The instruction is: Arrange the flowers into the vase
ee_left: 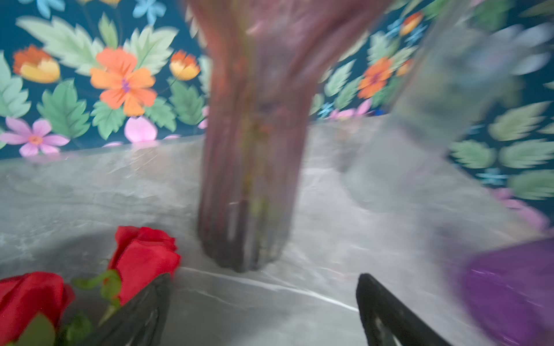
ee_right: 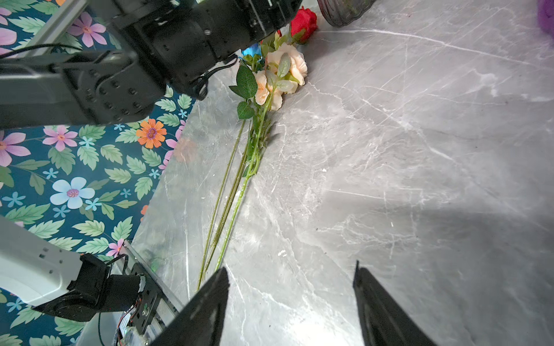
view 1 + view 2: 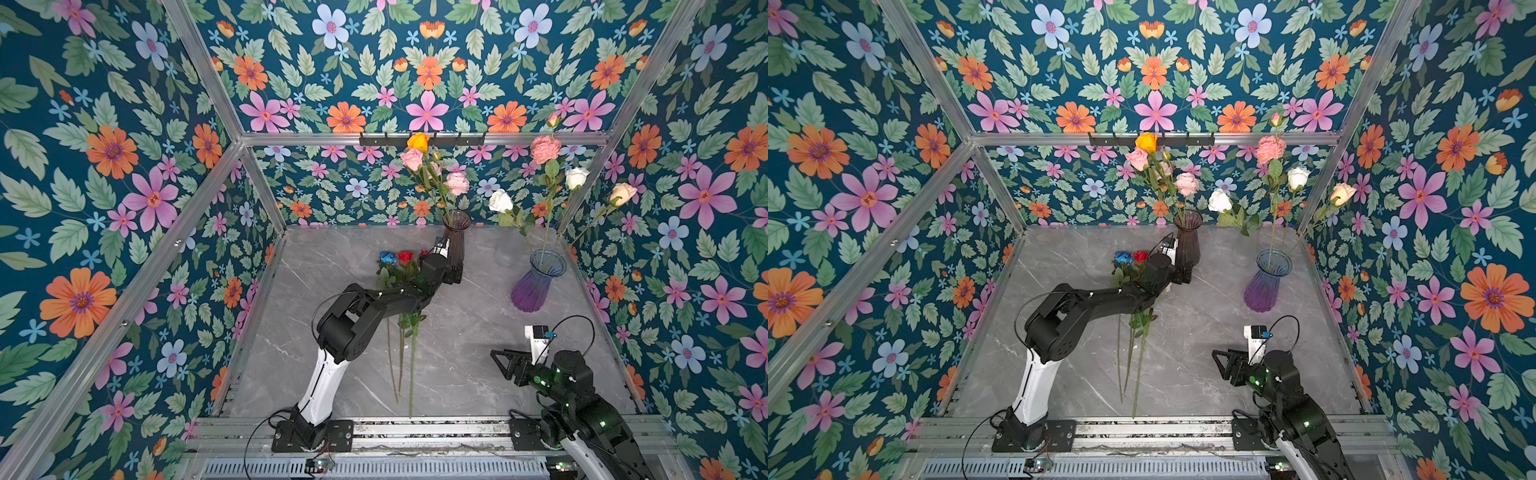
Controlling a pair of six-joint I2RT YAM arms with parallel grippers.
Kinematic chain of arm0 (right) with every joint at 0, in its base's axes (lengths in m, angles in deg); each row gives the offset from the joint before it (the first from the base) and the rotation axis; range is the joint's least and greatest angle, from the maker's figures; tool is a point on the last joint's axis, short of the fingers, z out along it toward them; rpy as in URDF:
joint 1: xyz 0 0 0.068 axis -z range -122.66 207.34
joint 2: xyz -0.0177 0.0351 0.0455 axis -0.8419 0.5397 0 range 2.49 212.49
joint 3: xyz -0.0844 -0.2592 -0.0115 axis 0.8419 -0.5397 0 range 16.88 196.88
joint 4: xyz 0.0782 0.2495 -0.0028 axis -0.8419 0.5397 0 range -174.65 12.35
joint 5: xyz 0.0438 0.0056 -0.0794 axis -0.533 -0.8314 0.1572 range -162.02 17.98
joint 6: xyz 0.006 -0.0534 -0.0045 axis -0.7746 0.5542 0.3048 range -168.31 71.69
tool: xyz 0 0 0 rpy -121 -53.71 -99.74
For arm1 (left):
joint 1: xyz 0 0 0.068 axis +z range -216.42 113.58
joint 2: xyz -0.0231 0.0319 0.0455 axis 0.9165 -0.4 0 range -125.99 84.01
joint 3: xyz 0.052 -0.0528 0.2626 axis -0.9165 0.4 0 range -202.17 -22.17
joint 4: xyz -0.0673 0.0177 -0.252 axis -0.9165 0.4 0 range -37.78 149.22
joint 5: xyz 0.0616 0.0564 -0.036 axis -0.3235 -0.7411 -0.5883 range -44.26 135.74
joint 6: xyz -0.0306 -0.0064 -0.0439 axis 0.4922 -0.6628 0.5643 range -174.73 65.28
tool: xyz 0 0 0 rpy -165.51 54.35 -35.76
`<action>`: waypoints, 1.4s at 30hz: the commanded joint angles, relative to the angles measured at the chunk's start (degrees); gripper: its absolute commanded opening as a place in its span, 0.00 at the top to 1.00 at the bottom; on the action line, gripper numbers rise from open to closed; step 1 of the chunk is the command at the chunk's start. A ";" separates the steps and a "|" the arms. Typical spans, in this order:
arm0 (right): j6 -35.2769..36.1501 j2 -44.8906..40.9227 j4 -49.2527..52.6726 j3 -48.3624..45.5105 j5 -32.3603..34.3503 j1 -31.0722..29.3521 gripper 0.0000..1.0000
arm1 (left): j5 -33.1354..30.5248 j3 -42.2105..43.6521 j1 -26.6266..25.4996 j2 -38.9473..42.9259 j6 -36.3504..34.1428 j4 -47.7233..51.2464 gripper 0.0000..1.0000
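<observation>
flowers [image 2: 295, 64] on table [image 2: 419, 149], left claw [image 1: 265, 278] wide, empty, by pinkish vase [image 1: 251, 164], right claw [image 2: 290, 268] parted, empty

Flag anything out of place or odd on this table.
Loose flowers lie flat on the table, partly under the left arm, heads near the dark vase, not in a vase. It and the purple vase stand upright; nothing looks spilled or broken.

The left claw [image 3: 1184, 275] sits just beside the dark vase [image 3: 1188, 241].
</observation>
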 commanded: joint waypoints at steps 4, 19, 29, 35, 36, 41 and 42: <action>0.26 -0.58 -1.22 0.04 -0.39 0.00 0.32 | 12.30 3.11 -1.36 5.80 7.78 -6.69 0.03; -0.06 -3.00 -0.23 -0.23 -0.73 -0.03 0.33 | 27.08 -38.95 -3.10 -10.78 33.85 20.54 0.12; 0.10 -3.09 -0.41 -0.31 -1.00 -0.02 0.33 | 31.95 -55.50 -1.13 -21.93 48.94 19.99 0.21; -0.87 -2.54 0.37 0.33 3.02 -0.02 0.33 | 34.40 -56.85 -0.69 -24.24 53.02 16.67 0.24; -2.06 -1.67 1.28 0.98 6.28 -0.01 0.33 | 34.97 -54.15 -0.74 -22.79 52.48 15.04 0.25; -3.50 14.58 -6.45 2.98 10.66 0.78 0.35 | 32.44 -26.47 -1.81 -7.20 48.76 2.43 0.23; -3.35 20.64 -9.92 3.66 9.02 1.38 0.36 | 31.33 -19.50 -2.13 -3.48 47.81 -0.03 0.23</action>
